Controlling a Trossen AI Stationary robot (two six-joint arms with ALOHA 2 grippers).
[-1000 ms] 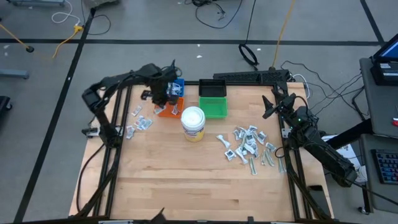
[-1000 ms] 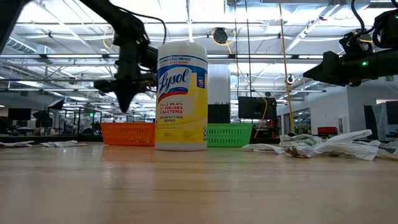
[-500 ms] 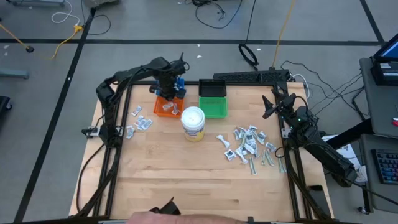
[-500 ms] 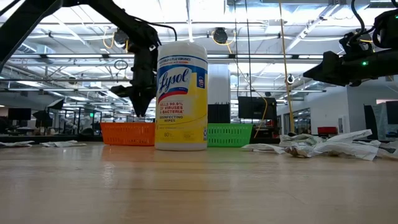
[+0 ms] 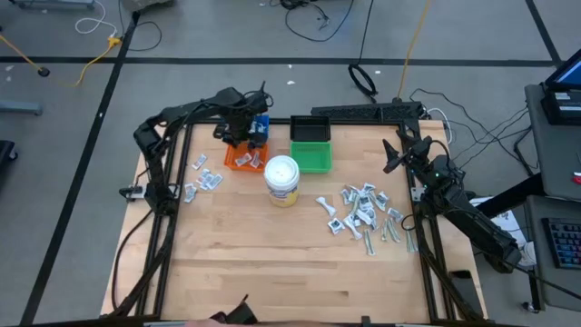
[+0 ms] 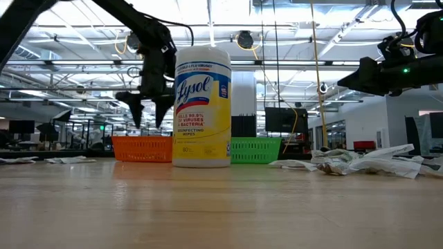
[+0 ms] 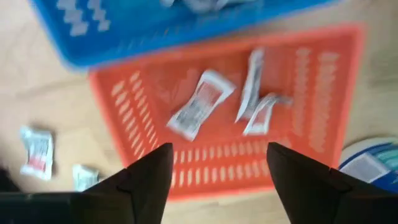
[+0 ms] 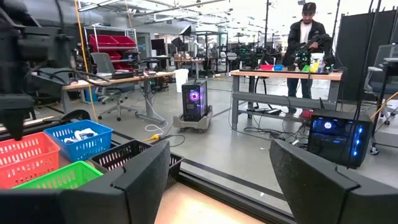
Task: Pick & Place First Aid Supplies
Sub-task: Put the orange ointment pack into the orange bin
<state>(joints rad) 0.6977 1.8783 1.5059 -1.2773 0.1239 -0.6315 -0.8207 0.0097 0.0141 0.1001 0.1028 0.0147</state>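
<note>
My left gripper (image 5: 241, 138) hangs open above the orange bin (image 5: 245, 160), fingers pointing down, nothing between them. Three white-and-grey packets (image 7: 200, 112) lie flat on the orange bin's floor (image 7: 311, 155). More first aid supplies lie on the table in a small cluster left of the bins (image 5: 201, 177) and in a larger heap at the right (image 5: 363, 213). My right gripper (image 5: 392, 156) waits open above the table's far right part, clear of the heap.
A blue bin (image 5: 260, 127) with packets stands just behind the orange one. A green bin (image 5: 311, 156) and a black bin (image 5: 310, 128) stand to their right. A white-lidded yellow wipes jar (image 5: 282, 179) stands upright near the orange bin. Bare wood lies toward the near edge.
My left gripper has stayed above the orange bin, shifting a little toward the table's right, and its fingers have gone from shut to open. My right arm has kept still.
</note>
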